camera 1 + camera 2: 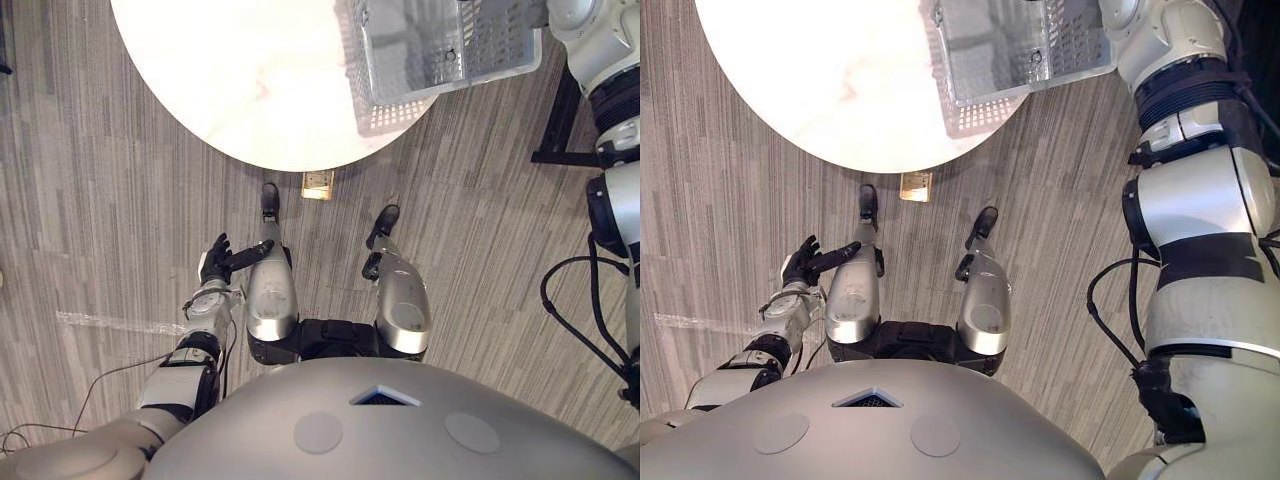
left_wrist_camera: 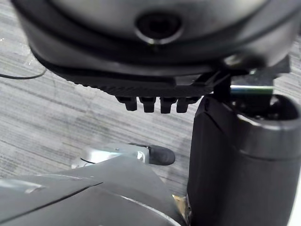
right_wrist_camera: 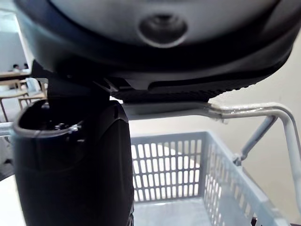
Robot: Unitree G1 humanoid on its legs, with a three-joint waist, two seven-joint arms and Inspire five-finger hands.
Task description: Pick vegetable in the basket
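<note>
The pale slatted basket (image 1: 400, 95) sits at the near right edge of the round white desk (image 1: 220, 80), partly past the rim; whether it rests there or hangs just above, I cannot tell. Its wire handle (image 3: 244, 112) stands upright and runs right against the palm of the right hand (image 3: 70, 155), with the thumb alongside it and the basket's grid walls below. Whether that hand has closed on the handle cannot be made out. The left hand (image 1: 214, 262) hangs low beside the desk over the grey striped carpet (image 1: 80, 200), relaxed and holding nothing. 1 small brass-coloured plate (image 1: 317, 184) lies on the carpet by the desk's near edge.
</note>
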